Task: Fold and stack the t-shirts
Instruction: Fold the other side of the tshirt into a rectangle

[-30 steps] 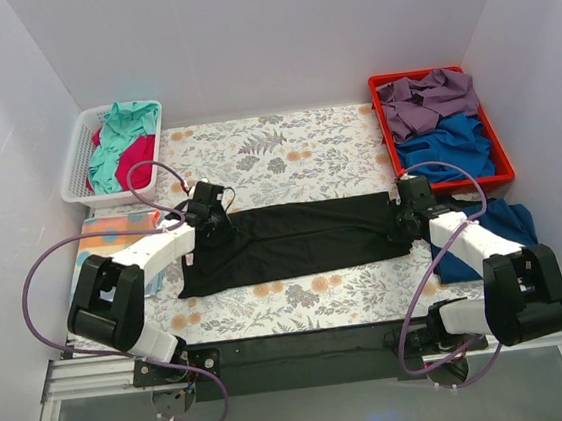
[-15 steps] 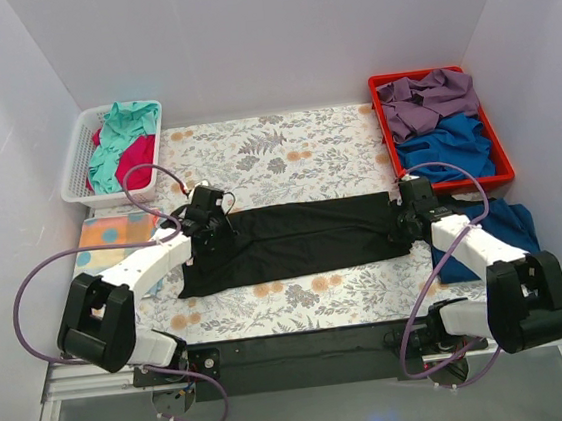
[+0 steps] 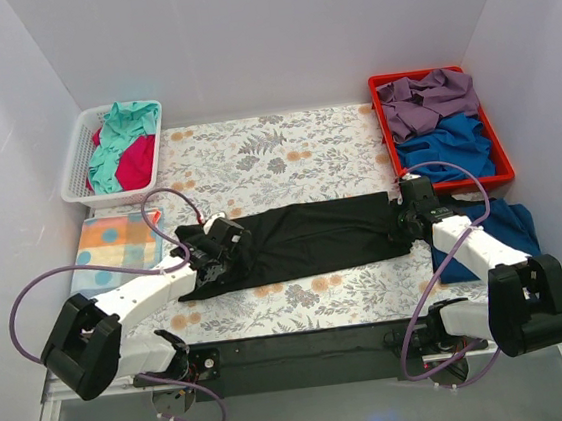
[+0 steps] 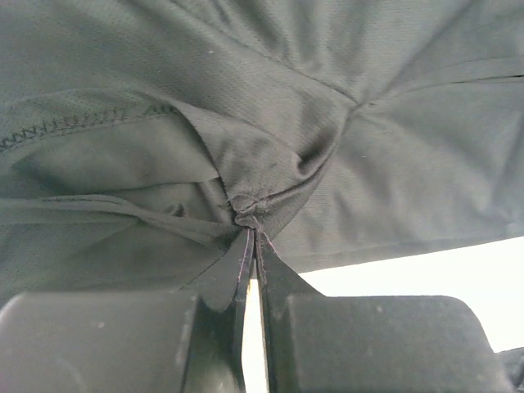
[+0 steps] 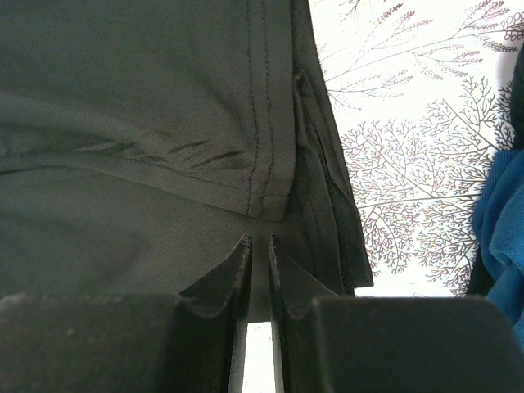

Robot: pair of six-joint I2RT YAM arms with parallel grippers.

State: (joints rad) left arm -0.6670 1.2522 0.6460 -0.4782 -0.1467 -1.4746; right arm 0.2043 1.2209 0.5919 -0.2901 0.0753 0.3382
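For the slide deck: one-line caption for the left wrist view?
Left end effector pinched shut on a gathered fold of the black t-shirt.

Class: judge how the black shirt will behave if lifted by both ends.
Probably floppy: the black shirt bunches into creases at the left tool. Its middle would likely sag between that and the right tool. Seems thin, so probably light.

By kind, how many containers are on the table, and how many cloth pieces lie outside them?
Containers: 2 (white basket, red bin)
Cloth pieces outside: 4 (black t-shirt, dark blue t-shirt, another black cloth under it, dotted cloth)
Total: 6
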